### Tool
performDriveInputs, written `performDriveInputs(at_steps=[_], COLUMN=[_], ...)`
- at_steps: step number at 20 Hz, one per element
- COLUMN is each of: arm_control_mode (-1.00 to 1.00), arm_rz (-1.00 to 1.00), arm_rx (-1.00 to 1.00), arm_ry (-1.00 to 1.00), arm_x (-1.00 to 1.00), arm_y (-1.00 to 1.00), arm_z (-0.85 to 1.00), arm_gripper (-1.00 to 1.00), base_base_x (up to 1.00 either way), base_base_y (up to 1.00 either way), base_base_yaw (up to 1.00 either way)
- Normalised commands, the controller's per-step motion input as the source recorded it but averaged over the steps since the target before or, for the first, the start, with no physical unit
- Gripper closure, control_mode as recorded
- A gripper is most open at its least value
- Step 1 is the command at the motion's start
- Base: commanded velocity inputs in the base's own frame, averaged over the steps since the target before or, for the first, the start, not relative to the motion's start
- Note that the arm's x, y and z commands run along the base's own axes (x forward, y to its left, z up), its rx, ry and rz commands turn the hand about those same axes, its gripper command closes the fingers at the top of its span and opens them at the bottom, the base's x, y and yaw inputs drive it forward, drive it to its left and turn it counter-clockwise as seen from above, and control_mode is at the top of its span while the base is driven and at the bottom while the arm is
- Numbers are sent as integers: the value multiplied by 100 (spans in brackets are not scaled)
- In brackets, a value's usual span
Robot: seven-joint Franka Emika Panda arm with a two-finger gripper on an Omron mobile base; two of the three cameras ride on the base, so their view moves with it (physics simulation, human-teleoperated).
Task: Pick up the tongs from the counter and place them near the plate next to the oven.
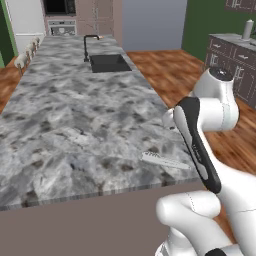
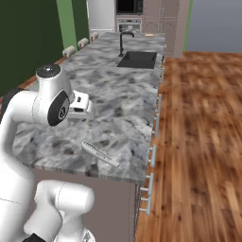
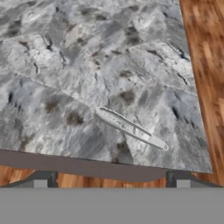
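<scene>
Tongs point(image 3: 131, 128) lying flat at lower centre of hand view, on marbled counter point(image 3: 87, 65) near its edge. Gripper point(image 3: 111, 180) spread open above, holding nothing. No readable writing anywhere.

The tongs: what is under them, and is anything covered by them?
The tongs lie flat on the marbled counter, near its front edge. Under them only the stone shows. The narrow strip directly beneath them is covered, so it cannot be checked.

The counter point(image 1: 75, 110) is a long grey-and-white marbled slab. The tongs point(image 1: 164, 160) lie flat on it near its front right corner, set at a slant to the edge. A black sink point(image 1: 108, 63) with a black tap point(image 1: 88, 46) sits at the far end.
</scene>
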Motion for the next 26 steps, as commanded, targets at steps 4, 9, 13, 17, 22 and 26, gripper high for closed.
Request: performDriveInputs(at_steps=[4, 9, 13, 17, 22, 26], arm_control_mode=[-100, -100, -100, -100, -100, -100], arm_rz=[18, 22, 18, 13, 10, 7], arm_rx=[0, -3, -8, -10, -9, -5], arm_ry=[1, 8, 16, 17, 8, 0], arm_x=[-11, 0, 4, 2, 1, 0], arm_y=[-26, -1, 0, 0, 0, -2], arm_z=[0, -7, -26, -39, -47, -55], arm_gripper=[-100, -100, -100, -100, -100, -100], base_base_x=[0, 0, 0, 0, 0, 0], base_base_y=[0, 0, 0, 0, 0, 0], base_base_yaw=[0, 0, 0, 0, 0, 0])
